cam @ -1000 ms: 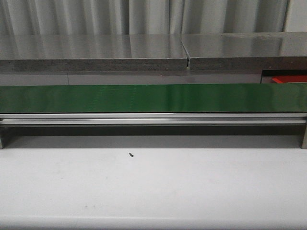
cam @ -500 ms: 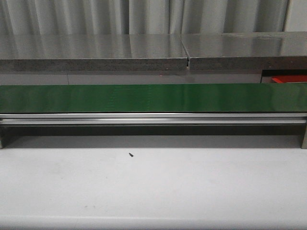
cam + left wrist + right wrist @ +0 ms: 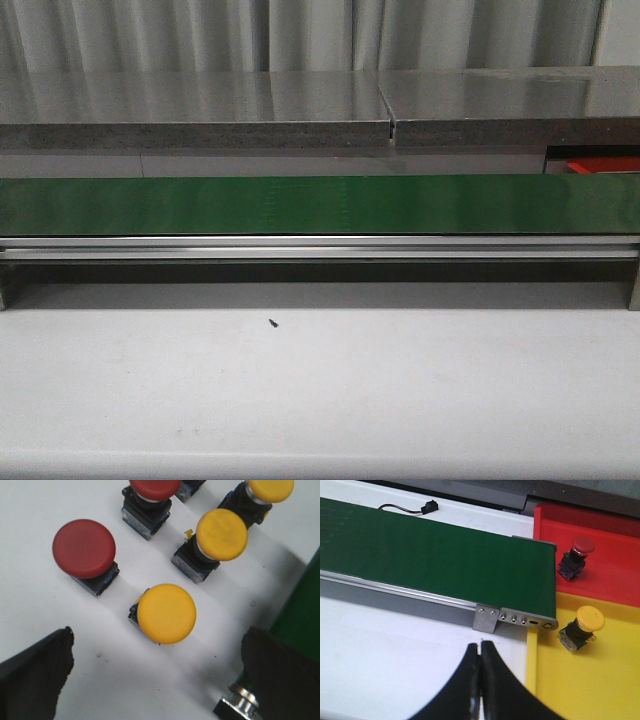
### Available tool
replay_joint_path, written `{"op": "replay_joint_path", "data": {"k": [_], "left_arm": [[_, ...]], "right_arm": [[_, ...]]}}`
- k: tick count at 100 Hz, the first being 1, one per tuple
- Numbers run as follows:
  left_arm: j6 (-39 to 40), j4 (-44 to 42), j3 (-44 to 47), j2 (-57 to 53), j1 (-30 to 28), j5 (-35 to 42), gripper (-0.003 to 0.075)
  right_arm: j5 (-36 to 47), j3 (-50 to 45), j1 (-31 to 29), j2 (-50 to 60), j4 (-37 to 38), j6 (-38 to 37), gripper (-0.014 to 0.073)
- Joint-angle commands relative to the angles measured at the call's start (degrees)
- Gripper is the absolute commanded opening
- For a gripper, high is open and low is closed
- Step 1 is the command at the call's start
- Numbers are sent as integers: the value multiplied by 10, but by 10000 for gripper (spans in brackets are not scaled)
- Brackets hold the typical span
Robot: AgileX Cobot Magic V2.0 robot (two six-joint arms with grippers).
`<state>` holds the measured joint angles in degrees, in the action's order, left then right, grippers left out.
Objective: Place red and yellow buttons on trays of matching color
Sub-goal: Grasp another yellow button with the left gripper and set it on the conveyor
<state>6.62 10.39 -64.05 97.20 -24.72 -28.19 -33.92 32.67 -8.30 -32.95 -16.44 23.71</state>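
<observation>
The left gripper (image 3: 155,680) is wide open above a yellow button (image 3: 166,613), touching nothing. The right gripper (image 3: 480,652) is fully closed and empty.

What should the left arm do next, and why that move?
Probably lower the left gripper onto the nearest yellow button. Its fingers stand wide open, holding nothing, and that button sits upright just ahead between them, clear of the red button beside it.

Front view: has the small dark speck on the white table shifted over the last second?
No. The dark speck sits at the same spot below the green belt.
</observation>
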Motion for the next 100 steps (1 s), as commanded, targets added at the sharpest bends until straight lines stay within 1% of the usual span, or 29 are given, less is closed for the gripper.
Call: {"op": "replay_joint_path", "data": {"k": [1,31,57,64,71,75,90,100], "left_arm": [[6,11,-37,0,-1,18,641],[4,21,-78,54,-1,0,641],[4,22,-80,69,-1,-1,640],[4,22,-80,69,-1,-1,622],[4,22,-80,69,-1,-4,565],[4,22,-80,69,-1,-8,512],[4,22,-80,69,-1,-14,272],[4,22,-80,66,-1,-10,141]], "right_arm": [[35,16,1,1,-8,3,-69],[35,16,1,1,-8,3,-69],[35,16,1,1,-8,3,-69],[35,16,1,1,-8,3,-69],[35,16,1,1,-8,3,-69],[35,16,1,1,-8,3,-69],[35,16,1,1,-8,3,-69],[35,16,1,1,-8,3,-69]]}}
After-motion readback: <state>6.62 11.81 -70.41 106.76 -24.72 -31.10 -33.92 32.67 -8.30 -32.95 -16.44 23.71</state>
